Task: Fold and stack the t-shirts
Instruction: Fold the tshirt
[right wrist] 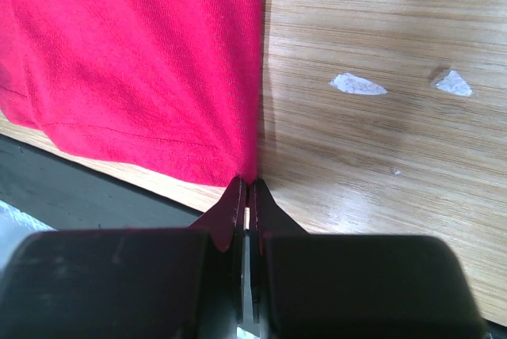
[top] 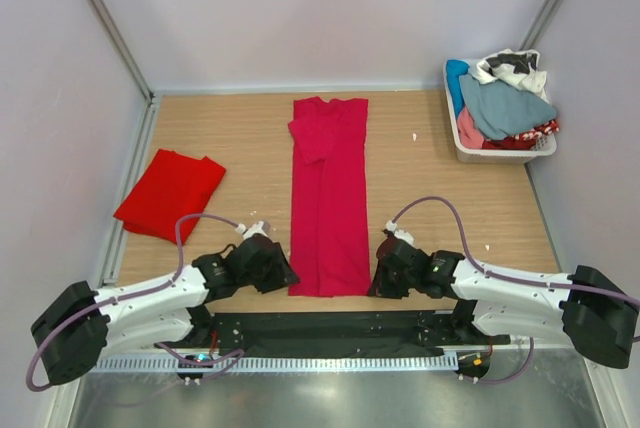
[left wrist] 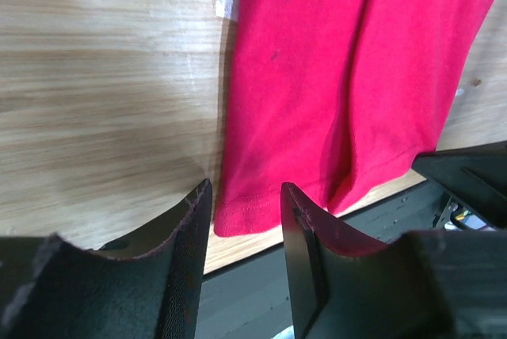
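Observation:
The crimson t-shirt (top: 330, 198) lies in the middle of the table as a long narrow strip, folded lengthwise, hem towards me. My left gripper (top: 283, 273) is open at its near left corner; in the left wrist view the hem corner of the shirt (left wrist: 317, 78) shows between the spread fingers of the gripper (left wrist: 245, 192). My right gripper (top: 378, 283) is shut on the near right hem corner; the right wrist view shows the gripper (right wrist: 247, 184) pinching the shirt's (right wrist: 142, 62) edge. The scarlet t-shirt (top: 170, 193) lies folded at the left.
A white basket (top: 455, 138) heaped with other clothes stands at the back right. Small white scraps (right wrist: 358, 84) lie on the wood right of the shirt. A black strip runs along the table's near edge, and walls close in the sides.

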Controlling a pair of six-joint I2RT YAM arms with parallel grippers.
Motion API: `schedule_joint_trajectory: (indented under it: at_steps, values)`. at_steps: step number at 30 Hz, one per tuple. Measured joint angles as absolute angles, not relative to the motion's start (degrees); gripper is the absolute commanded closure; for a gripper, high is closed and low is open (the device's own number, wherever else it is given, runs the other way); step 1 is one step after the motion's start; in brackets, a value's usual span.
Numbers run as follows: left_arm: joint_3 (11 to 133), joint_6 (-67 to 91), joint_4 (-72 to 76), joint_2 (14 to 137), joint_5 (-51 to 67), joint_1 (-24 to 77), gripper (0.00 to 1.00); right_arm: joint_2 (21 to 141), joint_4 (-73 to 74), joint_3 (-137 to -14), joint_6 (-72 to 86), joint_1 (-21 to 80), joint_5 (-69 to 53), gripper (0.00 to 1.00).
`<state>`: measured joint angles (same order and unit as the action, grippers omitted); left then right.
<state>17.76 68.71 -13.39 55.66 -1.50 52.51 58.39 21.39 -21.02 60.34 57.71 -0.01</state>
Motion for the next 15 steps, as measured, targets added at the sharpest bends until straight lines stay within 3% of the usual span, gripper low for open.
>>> schedule_joint_trajectory:
  at_steps: [2, 8, 12, 14, 15]
  values:
    - [17.7, 69.0, -13.5, 55.3, -1.7, 53.2, 0.58, 58.4, 21.4, -21.0, 60.4, 57.7, 0.0, 0.98]
    - [16.9, 70.5, -14.0, 54.7, -2.2, 55.2, 0.74, 58.4, 21.4, -21.0, 60.4, 57.7, 0.0, 0.98]
    - [16.1, 72.3, -13.5, 54.4, -2.6, 56.4, 0.76, 58.4, 21.3, -21.0, 60.4, 57.7, 0.0, 0.98]
    - [15.5, 73.4, -13.2, 54.0, -3.1, 57.3, 0.83, 58.4, 21.4, -21.0, 60.4, 57.7, 0.0, 0.98]
    - [15.3, 73.6, -13.2, 53.8, -3.3, 57.5, 1.0, 58.3, 21.4, -21.0, 60.4, 57.7, 0.0, 0.98]
